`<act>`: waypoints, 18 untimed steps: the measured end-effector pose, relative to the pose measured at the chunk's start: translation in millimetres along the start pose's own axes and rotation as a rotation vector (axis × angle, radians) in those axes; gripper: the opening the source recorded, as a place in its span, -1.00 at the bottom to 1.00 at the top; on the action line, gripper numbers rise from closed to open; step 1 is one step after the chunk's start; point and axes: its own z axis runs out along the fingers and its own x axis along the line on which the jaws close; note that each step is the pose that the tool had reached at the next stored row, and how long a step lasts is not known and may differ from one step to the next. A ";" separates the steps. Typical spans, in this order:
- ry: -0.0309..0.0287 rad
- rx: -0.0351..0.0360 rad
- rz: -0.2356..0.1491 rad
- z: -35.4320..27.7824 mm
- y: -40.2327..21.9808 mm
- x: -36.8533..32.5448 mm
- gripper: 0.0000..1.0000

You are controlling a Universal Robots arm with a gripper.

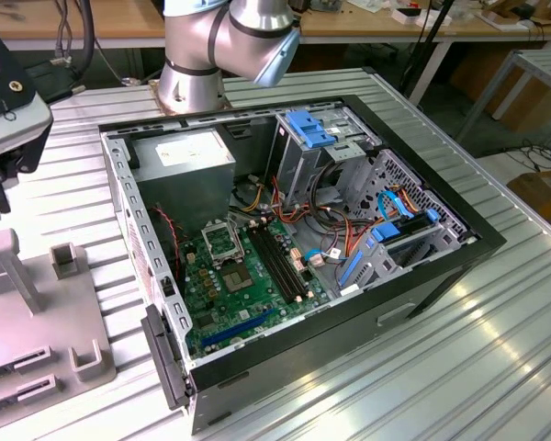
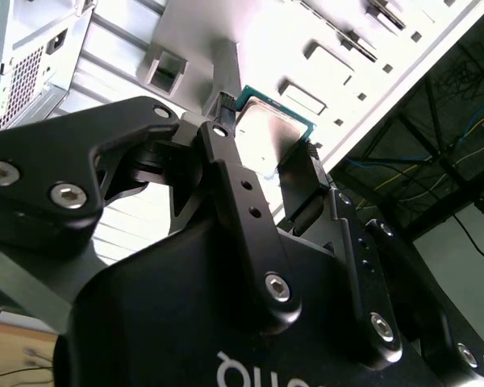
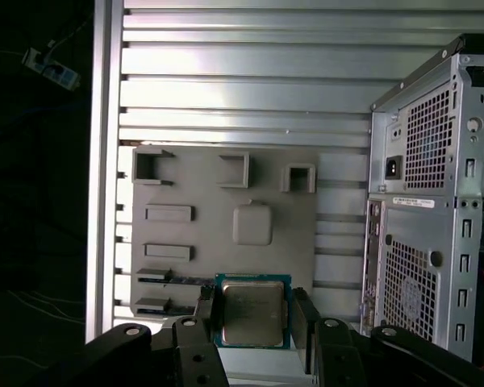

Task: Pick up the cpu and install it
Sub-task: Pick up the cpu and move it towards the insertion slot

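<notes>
The cpu is a flat square chip with a silvery top and a thin green rim. It sits between the two black fingers of my gripper, which is shut on its edges. It hangs above the grey fixture plate. The second wrist view shows the cpu from the side, clamped in the gripper. In the exterior view my gripper is at the far left, well away from the open computer case. Inside the case, the metal-framed socket lies on the green motherboard.
The fixture plate has raised blocks and slots under the gripper. The case's rear wall stands close beside the plate. Inside the case are a power supply, blue drive brackets and bundled cables. The arm base stands behind the case.
</notes>
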 end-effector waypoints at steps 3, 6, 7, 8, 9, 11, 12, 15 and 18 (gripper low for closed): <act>0.0012 0.0000 0.000 -0.3 -0.1 -2.7 -0.06; 0.0021 -0.0001 0.000 -0.5 -0.2 -5.1 -0.06; 0.0022 -0.0001 0.000 -0.5 -0.4 -5.4 -0.06; 0.0023 -0.0002 0.000 -0.6 -0.6 -5.6 -0.06; 0.0024 -0.0006 0.000 -0.7 -1.0 -6.0 -0.06; 0.0024 -0.0012 0.000 -0.7 -1.3 -6.3 -0.06; 0.0024 -0.0017 0.000 -0.7 -1.4 -6.4 -0.06; 0.0024 -0.0018 0.000 -0.7 -1.6 -6.9 -0.06; 0.0024 -0.0019 0.000 -0.8 -1.6 -7.1 -0.06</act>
